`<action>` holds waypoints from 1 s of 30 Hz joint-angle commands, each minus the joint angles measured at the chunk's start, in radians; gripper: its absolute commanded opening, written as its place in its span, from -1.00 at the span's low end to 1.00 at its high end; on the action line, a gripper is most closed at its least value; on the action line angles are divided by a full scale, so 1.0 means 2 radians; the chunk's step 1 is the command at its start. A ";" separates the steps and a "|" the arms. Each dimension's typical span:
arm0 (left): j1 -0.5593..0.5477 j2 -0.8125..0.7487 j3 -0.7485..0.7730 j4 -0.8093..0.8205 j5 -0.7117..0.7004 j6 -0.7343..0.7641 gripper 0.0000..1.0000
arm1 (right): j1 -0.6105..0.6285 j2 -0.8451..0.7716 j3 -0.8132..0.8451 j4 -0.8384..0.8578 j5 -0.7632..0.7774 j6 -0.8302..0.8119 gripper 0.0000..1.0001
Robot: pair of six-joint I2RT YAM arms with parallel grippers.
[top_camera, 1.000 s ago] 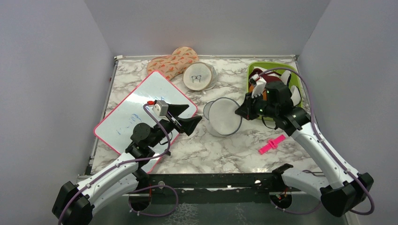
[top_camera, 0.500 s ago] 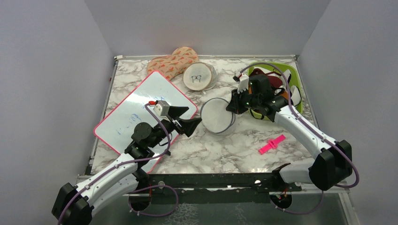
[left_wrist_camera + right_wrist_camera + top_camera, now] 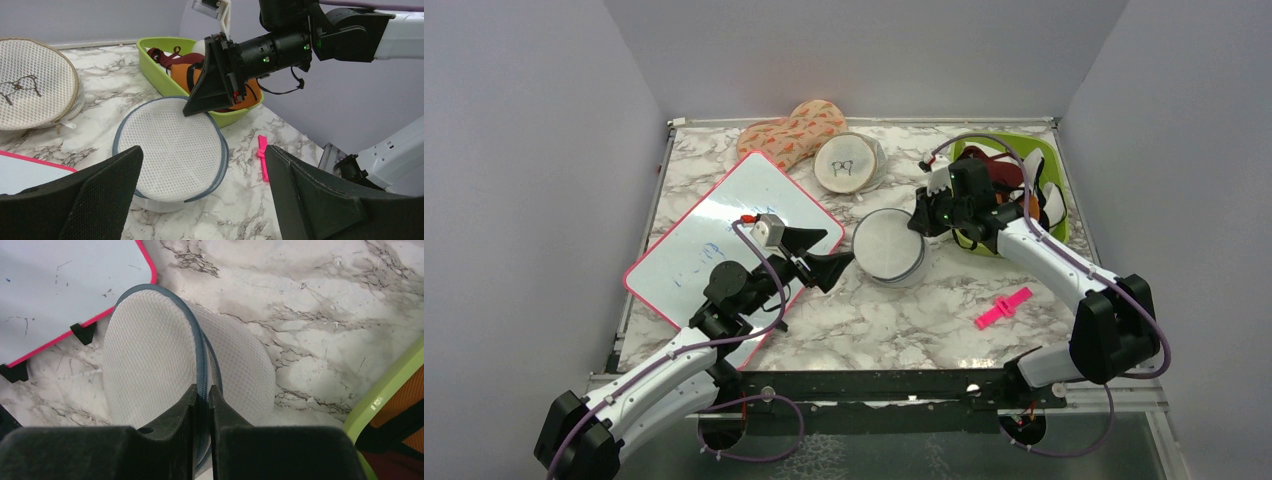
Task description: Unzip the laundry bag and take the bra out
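Your right tool [image 3: 202, 390] pinches the laundry bag [image 3: 886, 245] by its rim at 3 o'clock; the left tool [image 3: 844, 250] waits released at 9. The bra [image 3: 250, 94] looks already in the green tub [image 3: 161, 75] — so unclench gently, leaving the bag flat on the worktop [image 3: 874, 325].

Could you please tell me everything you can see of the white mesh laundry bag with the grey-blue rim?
The laundry bag is a round drum of white mesh with a grey-blue rim and zip. It is held tilted by its rim over the marble table, close beside the green basket. The right gripper has its fingers shut on the rim at the bag's right edge. The open left gripper hovers at its left, not touching. Its contents do not show.
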 commanded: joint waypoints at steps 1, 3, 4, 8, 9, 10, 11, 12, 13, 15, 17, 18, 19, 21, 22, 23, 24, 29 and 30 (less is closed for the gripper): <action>0.002 -0.009 0.006 0.000 0.011 -0.009 0.73 | -0.011 0.010 -0.029 0.065 0.015 0.016 -0.84; 0.002 -0.008 0.007 0.000 0.012 -0.010 0.72 | -0.013 0.020 -0.042 0.089 0.019 0.025 -0.85; 0.001 -0.007 0.006 0.000 0.013 -0.010 0.72 | -0.014 0.026 -0.049 0.102 0.022 0.029 -0.86; 0.002 -0.010 0.007 -0.001 0.018 -0.011 0.72 | -0.039 0.067 -0.068 0.144 -0.010 0.052 -0.88; 0.002 -0.011 0.007 -0.002 0.019 -0.012 0.72 | -0.047 0.078 -0.070 0.149 -0.020 0.057 -0.88; 0.002 -0.014 0.006 -0.003 0.019 -0.013 0.72 | -0.052 0.090 -0.070 0.155 -0.025 0.062 -0.88; 0.002 -0.016 0.005 -0.005 0.019 -0.013 0.73 | -0.055 0.100 -0.070 0.158 -0.027 0.064 -0.88; 0.002 -0.018 0.004 -0.007 0.019 -0.013 0.72 | -0.057 0.108 -0.070 0.160 -0.028 0.063 -0.88; 0.002 -0.021 0.003 -0.009 0.019 -0.013 0.72 | -0.057 0.114 -0.070 0.162 -0.027 0.061 -0.88; 0.002 -0.025 0.002 -0.011 0.018 -0.013 0.72 | -0.057 0.121 -0.072 0.165 -0.030 0.054 -0.86; 0.001 -0.027 0.001 -0.015 0.015 -0.014 0.72 | -0.057 0.122 -0.067 0.155 -0.029 0.047 -0.78; 0.002 -0.028 0.002 -0.017 0.014 -0.013 0.72 | -0.057 0.118 -0.064 0.148 -0.028 0.045 -0.74; 0.002 -0.028 0.003 -0.019 0.012 -0.013 0.72 | -0.057 0.111 -0.061 0.140 -0.025 0.044 -0.67; 0.001 -0.028 0.005 -0.028 0.004 -0.012 0.72 | -0.057 0.094 -0.052 0.117 -0.021 0.041 -0.47; 0.002 -0.028 0.006 -0.034 -0.003 -0.012 0.72 | -0.057 0.085 -0.047 0.106 -0.016 0.041 -0.34; 0.002 -0.028 0.009 -0.044 -0.016 -0.012 0.72 | -0.057 0.074 -0.042 0.092 -0.010 0.041 -0.22; 0.002 -0.029 0.013 -0.056 -0.027 -0.011 0.72 | -0.057 0.062 -0.037 0.079 -0.004 0.040 -0.12; 0.002 -0.038 0.050 -0.150 -0.096 0.022 0.75 | -0.057 -0.011 -0.011 0.020 0.028 0.026 0.25; 0.002 -0.039 0.060 -0.172 -0.115 0.030 0.78 | -0.057 -0.025 -0.008 0.013 0.031 0.024 0.31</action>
